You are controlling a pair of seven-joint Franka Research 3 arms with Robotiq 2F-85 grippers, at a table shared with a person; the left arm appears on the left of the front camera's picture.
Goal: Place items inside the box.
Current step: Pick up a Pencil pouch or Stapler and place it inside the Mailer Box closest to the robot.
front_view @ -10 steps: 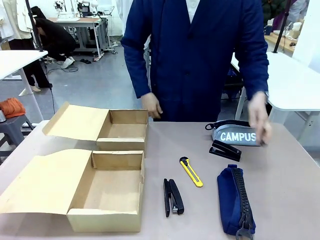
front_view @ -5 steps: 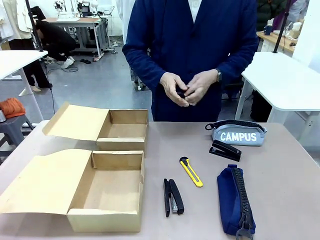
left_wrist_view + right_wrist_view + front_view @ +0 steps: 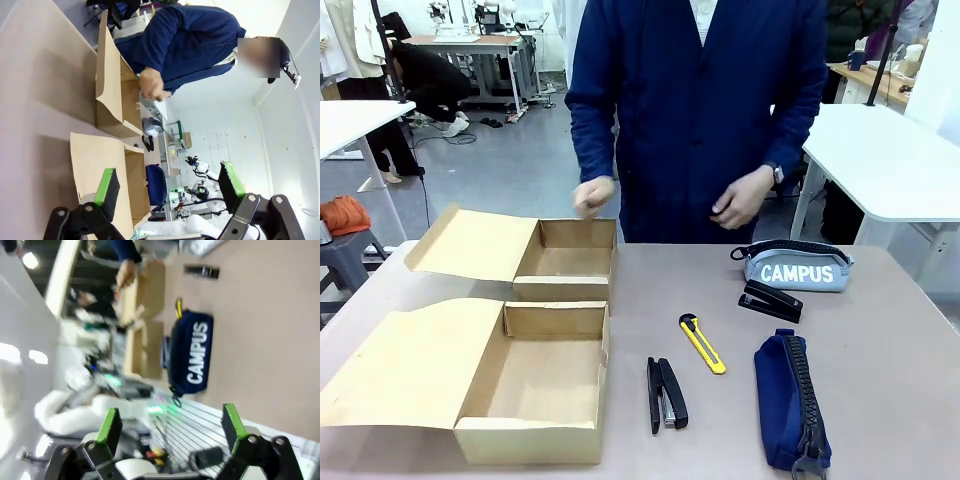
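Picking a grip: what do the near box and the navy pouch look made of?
The near box looks like plain brown cardboard, matte, with raw cut edges and a creased flap. The navy pouch seems soft woven fabric, dull and slightly slumped; its zip is black, plastic or metal I cannot tell.

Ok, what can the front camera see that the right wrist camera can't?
Front camera: the navy pouch from above, zip showing, and the person's wristwatch. Right wrist camera: white CAMPUS lettering on that pouch's side, plus the open right gripper. Both: the navy pouch, the cardboard boxes and the yellow utility knife.
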